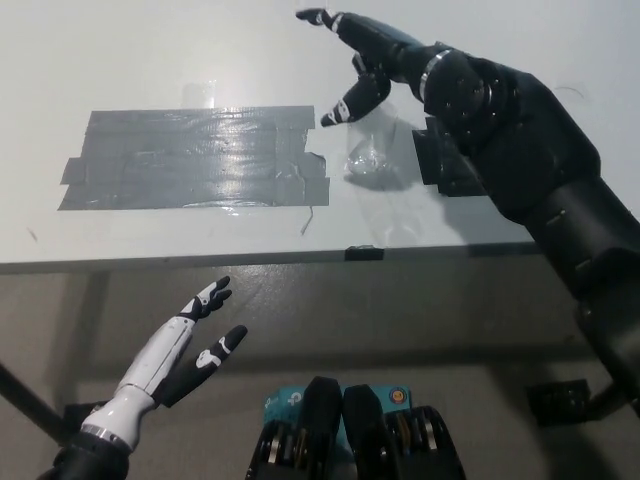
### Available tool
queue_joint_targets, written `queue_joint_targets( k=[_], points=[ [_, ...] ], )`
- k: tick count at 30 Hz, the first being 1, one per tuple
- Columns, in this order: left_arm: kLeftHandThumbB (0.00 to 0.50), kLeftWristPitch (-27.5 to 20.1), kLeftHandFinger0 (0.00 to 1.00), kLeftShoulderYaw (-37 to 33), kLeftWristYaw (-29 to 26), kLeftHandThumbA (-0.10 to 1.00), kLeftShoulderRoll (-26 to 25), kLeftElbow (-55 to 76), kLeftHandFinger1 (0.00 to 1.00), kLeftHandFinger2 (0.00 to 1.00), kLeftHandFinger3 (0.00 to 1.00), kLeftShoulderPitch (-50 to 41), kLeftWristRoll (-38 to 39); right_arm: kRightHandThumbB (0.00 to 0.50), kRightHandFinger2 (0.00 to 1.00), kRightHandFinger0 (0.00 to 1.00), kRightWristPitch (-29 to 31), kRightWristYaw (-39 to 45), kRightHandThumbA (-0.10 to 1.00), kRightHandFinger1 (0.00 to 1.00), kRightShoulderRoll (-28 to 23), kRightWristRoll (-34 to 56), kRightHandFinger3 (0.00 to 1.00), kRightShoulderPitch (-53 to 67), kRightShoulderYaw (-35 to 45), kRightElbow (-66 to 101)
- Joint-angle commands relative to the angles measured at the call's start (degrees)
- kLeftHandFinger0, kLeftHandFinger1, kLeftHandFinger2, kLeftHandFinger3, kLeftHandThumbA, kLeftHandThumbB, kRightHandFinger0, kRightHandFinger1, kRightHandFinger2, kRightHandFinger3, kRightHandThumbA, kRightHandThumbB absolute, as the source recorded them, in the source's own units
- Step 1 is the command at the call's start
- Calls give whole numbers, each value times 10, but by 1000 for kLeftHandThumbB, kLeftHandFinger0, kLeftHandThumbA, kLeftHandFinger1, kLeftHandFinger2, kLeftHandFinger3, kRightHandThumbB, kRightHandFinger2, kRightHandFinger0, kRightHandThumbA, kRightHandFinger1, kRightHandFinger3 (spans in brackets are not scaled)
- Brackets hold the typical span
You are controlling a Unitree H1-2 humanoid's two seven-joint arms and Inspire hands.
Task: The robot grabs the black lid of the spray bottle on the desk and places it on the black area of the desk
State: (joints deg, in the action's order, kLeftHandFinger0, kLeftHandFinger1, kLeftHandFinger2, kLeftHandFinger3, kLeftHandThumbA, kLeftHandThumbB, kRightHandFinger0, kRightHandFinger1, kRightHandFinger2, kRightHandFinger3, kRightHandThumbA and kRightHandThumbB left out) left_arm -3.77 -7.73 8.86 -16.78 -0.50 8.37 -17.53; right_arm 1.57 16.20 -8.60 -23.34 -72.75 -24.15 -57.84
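I see the right robot hand (362, 55) stretched out over the counter (150, 60) with its fingers spread apart, holding nothing, directly above the clear spray bottle (375, 150). The bottle stands between the grey tape patch (190, 160) and the black area (440, 160), which the forearm partly covers. The hand hides the black lid, and I cannot tell what the bottle contains. The left robot hand (180, 355) rests open below the counter edge.

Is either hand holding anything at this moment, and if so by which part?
Nothing is held. The right hand is open above the spray bottle, fingers spread, hiding its lid. The left hand rests open below the desk edge.
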Motion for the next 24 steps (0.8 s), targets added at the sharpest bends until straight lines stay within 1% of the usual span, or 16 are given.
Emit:
queue_joint_targets(
  k=[1,6,7,9,13,16,19,21,23,24],
  points=[
    [0,0,987,1,9,928,-15,11,945,946,1000,13,-2,500,1000,1000,4,-36,931,1000,-13,-40,1000,-60,-18,-41],
    [0,8,1000,2,11,921,-15,15,948,955,1000,16,-2,500,1000,1000,14,-67,922,1000,-16,-52,1000,-75,-28,-93],
    [0,6,1000,1,10,924,-16,14,949,956,1000,16,-6,500,1000,1000,16,-74,904,1000,-17,-52,1000,-75,-29,-102],
    [0,-1,1000,0,6,927,-15,13,950,953,1000,15,-10,500,1000,1000,17,-82,901,1000,-16,-54,1000,-75,-30,-113],
    [0,5,1000,0,7,937,-14,15,955,951,1000,13,-11,500,1000,1000,19,-87,897,1000,-16,-55,1000,-76,-29,-122],
    [0,5,1000,1,11,937,-14,15,952,954,1000,16,-8,500,1000,1000,25,-91,927,1000,-17,-54,1000,-78,-26,-122],
    [0,6,1000,1,12,928,-12,15,947,954,1000,19,-8,500,1000,1000,36,-85,920,1000,-20,-43,1000,-77,-15,-120],
    [1,13,981,0,12,884,-12,18,938,953,1000,20,-14,500,1000,1000,39,-75,909,1000,-19,-26,1000,-73,1,-117],
    [5,18,937,-1,13,782,-12,21,922,955,1000,22,-19,500,1000,1000,41,-65,898,1000,-16,-8,1000,-71,20,-119],
    [2,30,916,-1,18,726,-11,27,913,967,1000,22,-19,500,1000,1000,50,-51,873,1000,-15,13,1000,-70,41,-124]
  ],
)
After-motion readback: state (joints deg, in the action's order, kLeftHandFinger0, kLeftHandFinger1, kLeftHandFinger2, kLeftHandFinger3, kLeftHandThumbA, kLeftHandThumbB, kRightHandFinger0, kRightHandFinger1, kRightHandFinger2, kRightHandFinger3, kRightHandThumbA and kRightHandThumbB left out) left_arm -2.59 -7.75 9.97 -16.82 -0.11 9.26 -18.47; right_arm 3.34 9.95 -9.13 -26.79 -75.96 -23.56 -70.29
